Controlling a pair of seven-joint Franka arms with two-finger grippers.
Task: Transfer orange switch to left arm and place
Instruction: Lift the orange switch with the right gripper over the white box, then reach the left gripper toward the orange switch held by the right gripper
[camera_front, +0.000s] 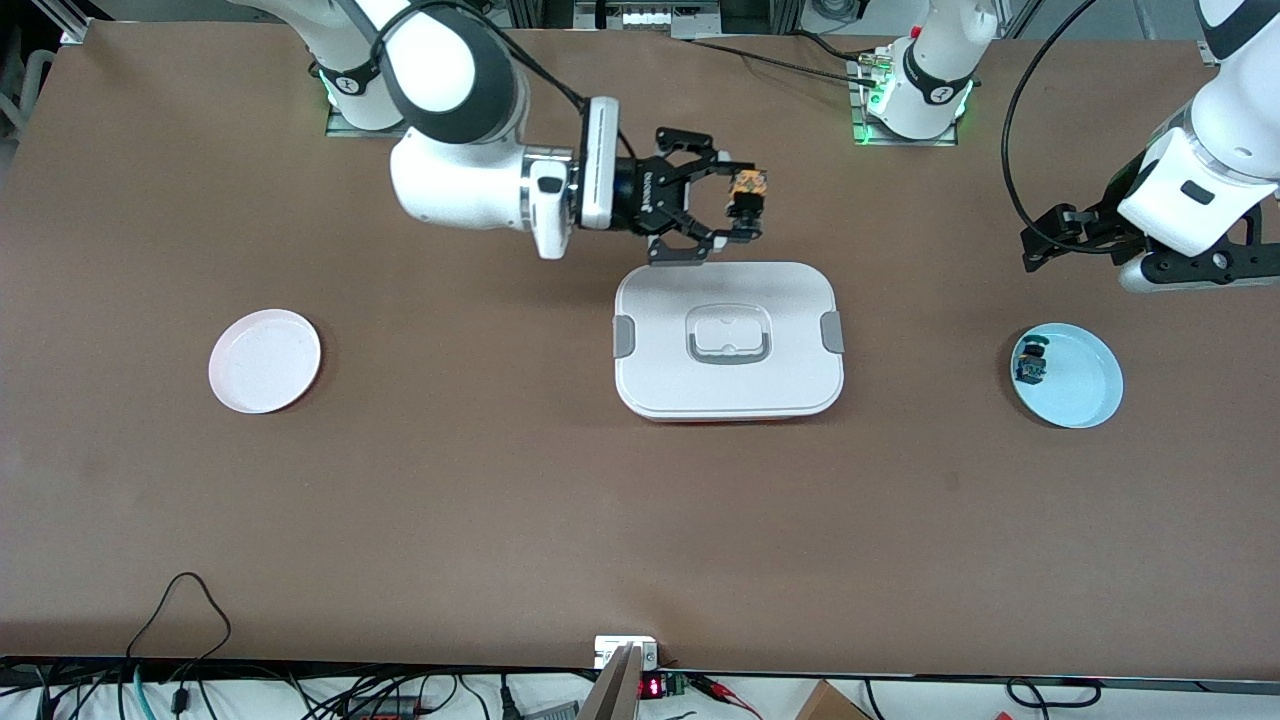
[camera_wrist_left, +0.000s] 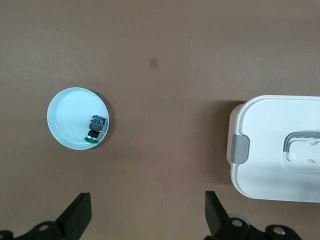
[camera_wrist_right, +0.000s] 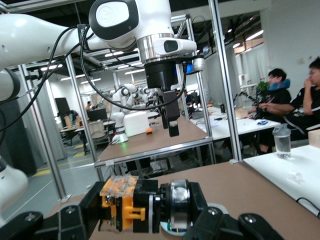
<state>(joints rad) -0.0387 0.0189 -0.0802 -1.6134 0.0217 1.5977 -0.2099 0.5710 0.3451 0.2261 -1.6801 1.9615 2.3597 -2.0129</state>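
Rounded white box (camera_front: 728, 340), smooth plastic lid

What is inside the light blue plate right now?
The light blue plate holds one small dark blue-green component, lying near its rim on the side toward the box. The plate's floor under that component is covered; the rest is bare.
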